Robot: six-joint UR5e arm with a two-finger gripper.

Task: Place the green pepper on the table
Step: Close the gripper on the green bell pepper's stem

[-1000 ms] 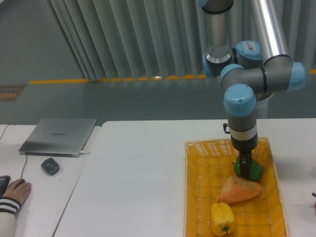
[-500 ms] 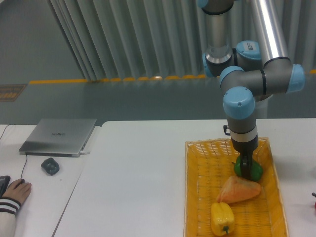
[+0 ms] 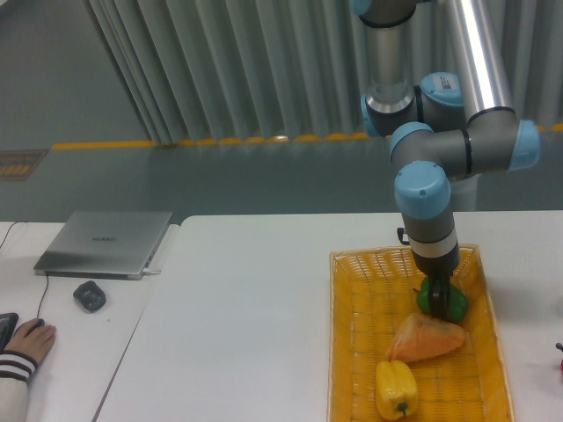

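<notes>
Fixed camera: hand (image 3: 437, 301) down on the green pepper (image 3: 442, 301) inside the basket (image 3: 352, 352), pepper not yet on the worktop (image 3: 255, 316).

From here I see the fingers straddling the pepper at the basket's far right side, just behind the bread wedge (image 3: 425, 338); whether they have closed on it I cannot tell. My judgement: confirm the grip, lift straight up clear of the woven rim, then carry left to bare white surface. Also listed: yellow pepper (image 3: 395, 388) near the basket's front; laptop (image 3: 106, 242), mouse (image 3: 89, 294) and a person's hand (image 3: 26, 338) on the left desk; grey slatted wall behind.
</notes>
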